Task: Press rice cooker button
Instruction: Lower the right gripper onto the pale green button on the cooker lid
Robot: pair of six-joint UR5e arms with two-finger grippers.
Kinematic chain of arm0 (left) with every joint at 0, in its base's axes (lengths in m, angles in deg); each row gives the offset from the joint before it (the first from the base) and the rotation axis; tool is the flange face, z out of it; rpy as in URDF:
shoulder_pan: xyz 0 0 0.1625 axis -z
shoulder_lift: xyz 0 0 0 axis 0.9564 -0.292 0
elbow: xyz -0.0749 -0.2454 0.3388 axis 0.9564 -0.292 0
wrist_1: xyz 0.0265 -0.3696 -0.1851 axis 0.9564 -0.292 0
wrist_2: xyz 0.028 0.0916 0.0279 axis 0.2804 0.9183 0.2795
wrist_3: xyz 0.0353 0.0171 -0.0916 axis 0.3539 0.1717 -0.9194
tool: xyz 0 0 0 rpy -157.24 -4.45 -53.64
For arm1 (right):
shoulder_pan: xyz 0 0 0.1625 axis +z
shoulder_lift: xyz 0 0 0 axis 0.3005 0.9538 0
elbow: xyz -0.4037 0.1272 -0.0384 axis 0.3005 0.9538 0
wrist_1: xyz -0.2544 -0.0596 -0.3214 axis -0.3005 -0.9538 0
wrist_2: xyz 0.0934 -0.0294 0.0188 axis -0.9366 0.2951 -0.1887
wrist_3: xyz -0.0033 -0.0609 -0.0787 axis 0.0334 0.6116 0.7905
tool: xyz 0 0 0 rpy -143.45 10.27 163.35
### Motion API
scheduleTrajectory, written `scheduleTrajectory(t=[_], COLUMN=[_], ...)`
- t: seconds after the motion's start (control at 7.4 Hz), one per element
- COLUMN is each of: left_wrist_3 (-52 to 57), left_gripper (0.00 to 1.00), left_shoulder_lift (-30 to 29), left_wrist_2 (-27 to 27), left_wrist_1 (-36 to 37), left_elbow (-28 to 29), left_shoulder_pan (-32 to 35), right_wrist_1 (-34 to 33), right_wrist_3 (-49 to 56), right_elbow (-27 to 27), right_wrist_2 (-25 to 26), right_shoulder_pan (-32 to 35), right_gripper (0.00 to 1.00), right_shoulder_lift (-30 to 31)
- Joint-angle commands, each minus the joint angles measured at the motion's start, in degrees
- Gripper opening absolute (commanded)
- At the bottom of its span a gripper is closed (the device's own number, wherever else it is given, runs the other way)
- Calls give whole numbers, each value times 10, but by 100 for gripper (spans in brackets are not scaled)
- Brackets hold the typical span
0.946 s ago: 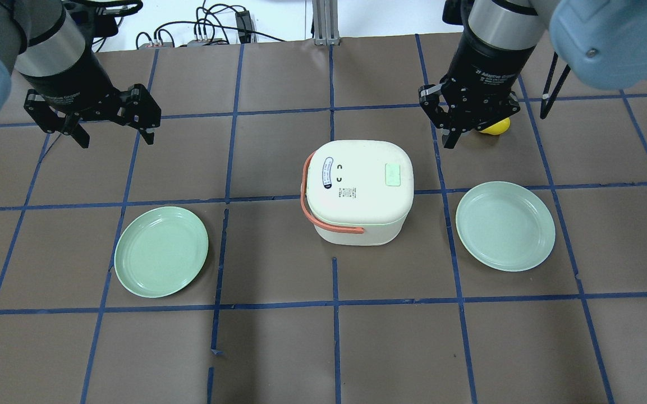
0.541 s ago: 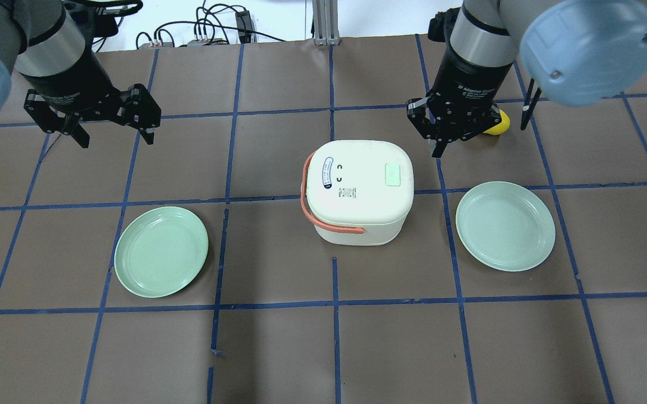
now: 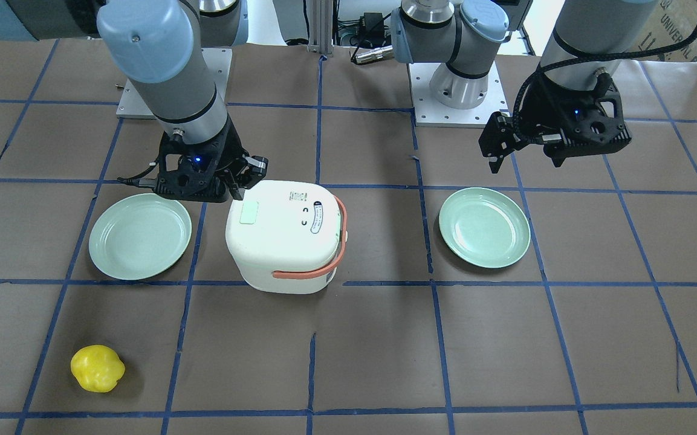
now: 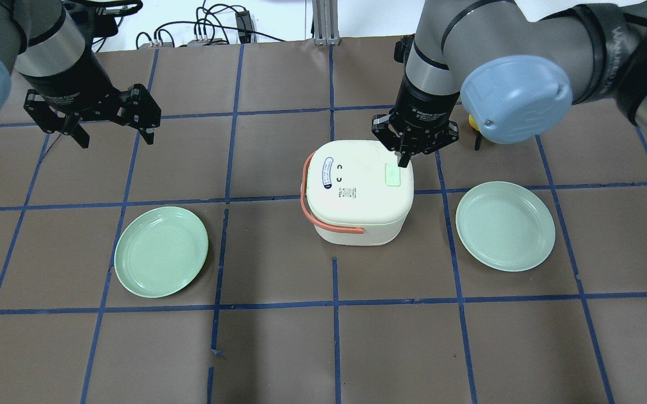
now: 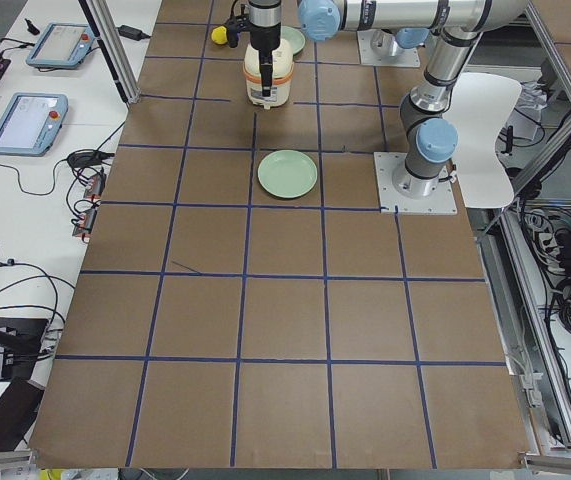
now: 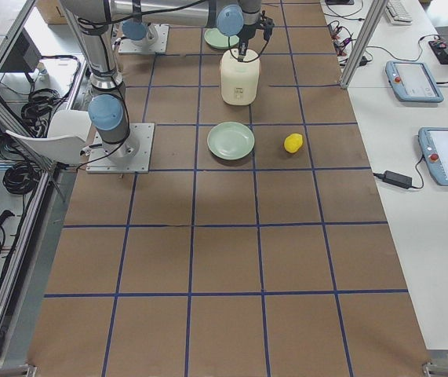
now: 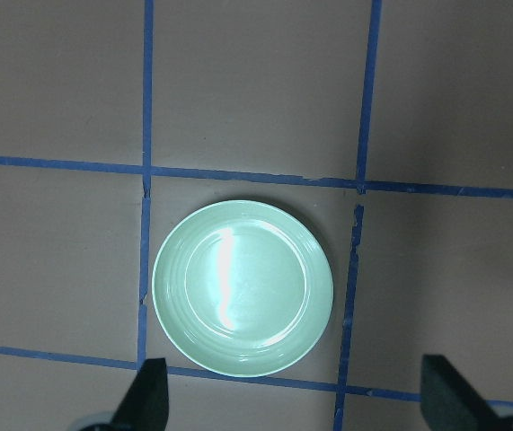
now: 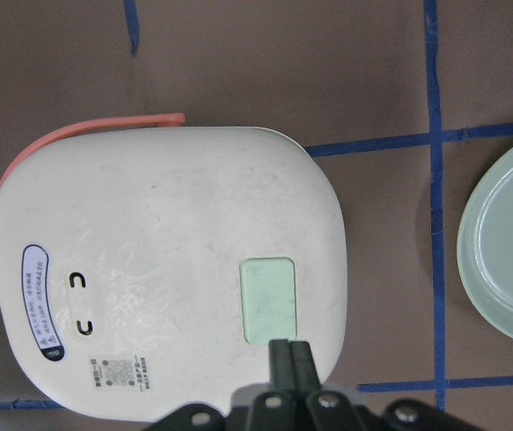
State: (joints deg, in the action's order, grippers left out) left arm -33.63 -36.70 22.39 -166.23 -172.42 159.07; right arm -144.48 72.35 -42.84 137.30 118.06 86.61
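Note:
The white rice cooker with an orange handle stands mid-table, also in the front view. Its pale green button is on the lid's right side. My right gripper is shut and empty, pointing down at the button's back edge. In the right wrist view the fingertips sit just at the edge of the button. I cannot tell whether they touch it. My left gripper is open and empty, hovering far left at the back.
A green plate lies front left, under the left wrist camera. Another green plate lies right of the cooker. A yellow fruit lies beyond the right arm, mostly hidden from overhead.
My right arm has swung left, from beside the yellow fruit to over the cooker's lid at the button. The left arm has not moved.

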Motion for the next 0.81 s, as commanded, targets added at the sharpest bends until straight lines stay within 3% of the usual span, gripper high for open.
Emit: scheduleTrajectory(t=[0.0, 0.68], left_wrist_3=[0, 0], left_gripper=[100, 100], left_shoulder_lift=[0, 0], left_wrist_2=[0, 0], left_wrist_1=[0, 0], left_elbow=[0, 0], left_shoulder_pan=[0, 1], right_wrist_1=[-35, -44], right_wrist_3=[-10, -6], right_elbow=[-4, -28], right_wrist_2=[3, 2], right_shoulder_pan=[9, 8], right_gripper=[1, 1], right_shoulder_lift=[-17, -18])
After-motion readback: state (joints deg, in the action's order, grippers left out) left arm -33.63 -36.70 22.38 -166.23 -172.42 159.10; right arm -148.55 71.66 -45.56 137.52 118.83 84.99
